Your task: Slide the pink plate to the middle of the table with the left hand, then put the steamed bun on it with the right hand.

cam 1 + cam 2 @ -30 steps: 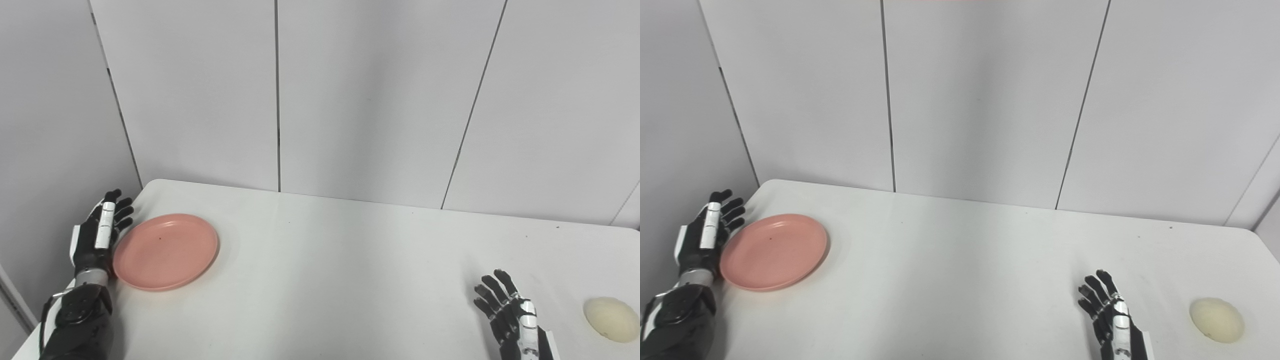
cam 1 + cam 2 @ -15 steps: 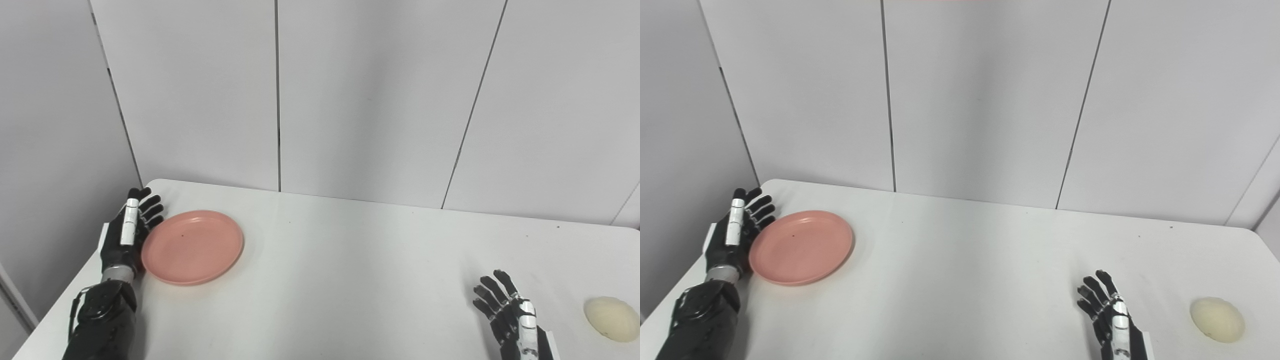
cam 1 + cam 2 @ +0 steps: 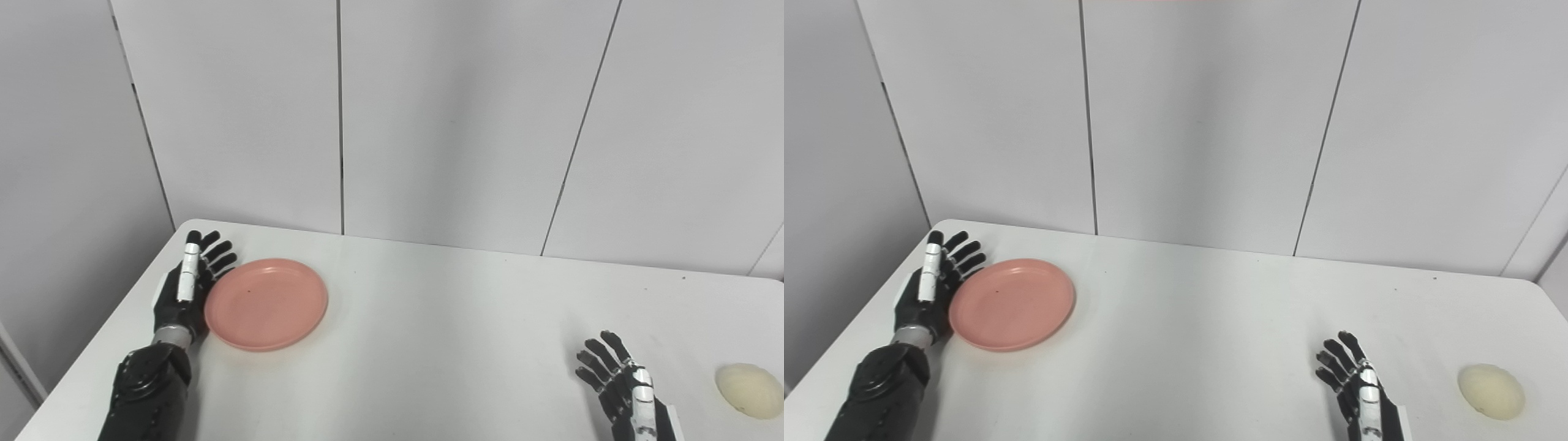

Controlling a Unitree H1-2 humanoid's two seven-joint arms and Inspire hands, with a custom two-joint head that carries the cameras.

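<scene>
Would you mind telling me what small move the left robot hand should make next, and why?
Probably keep pushing the pink plate rightward toward the table's middle. The left robot hand lies flat against the plate's left rim with fingers spread, and the plate sits well left of centre. The steamed bun lies untouched beside the waiting right robot hand.
</scene>
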